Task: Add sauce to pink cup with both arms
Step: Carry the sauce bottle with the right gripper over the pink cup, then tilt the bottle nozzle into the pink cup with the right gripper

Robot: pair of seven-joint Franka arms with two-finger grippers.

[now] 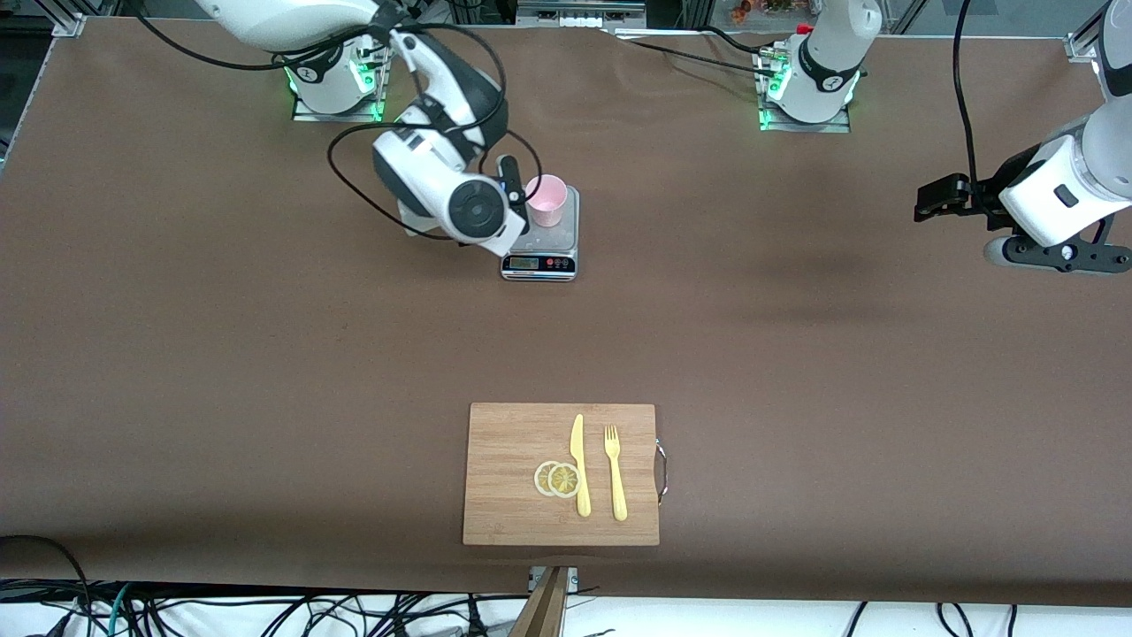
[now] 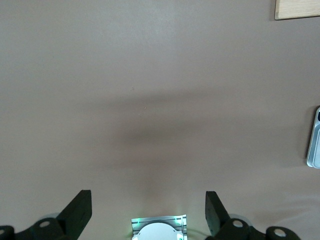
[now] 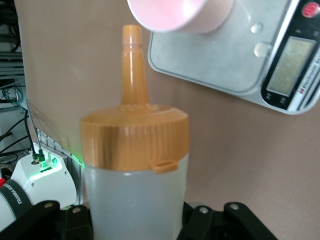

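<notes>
The pink cup (image 1: pixel 546 201) (image 3: pixel 180 15) stands upright on a grey scale (image 1: pixel 555 243) (image 3: pixel 220 65), toward the right arm's end of the table. My right gripper (image 1: pixel 510 186) (image 3: pixel 135 227) is shut on the sauce (image 3: pixel 135 190), a whitish squeeze bottle with an orange cap. It holds the bottle beside the cup. The orange nozzle (image 3: pixel 133 60) points toward the cup, its tip just short of the rim. In the front view the right hand hides the bottle. My left gripper (image 1: pixel 929 199) (image 2: pixel 148 210) hangs open and empty over bare table at the left arm's end, waiting.
A wooden cutting board (image 1: pixel 504 478) (image 2: pixel 297 9) lies near the front camera's edge of the table, carrying a yellow knife (image 1: pixel 579 464), a yellow fork (image 1: pixel 615 473) and two lemon slices (image 1: pixel 557 479). The two green-lit arm bases (image 1: pixel 805 88) stand along the farthest edge.
</notes>
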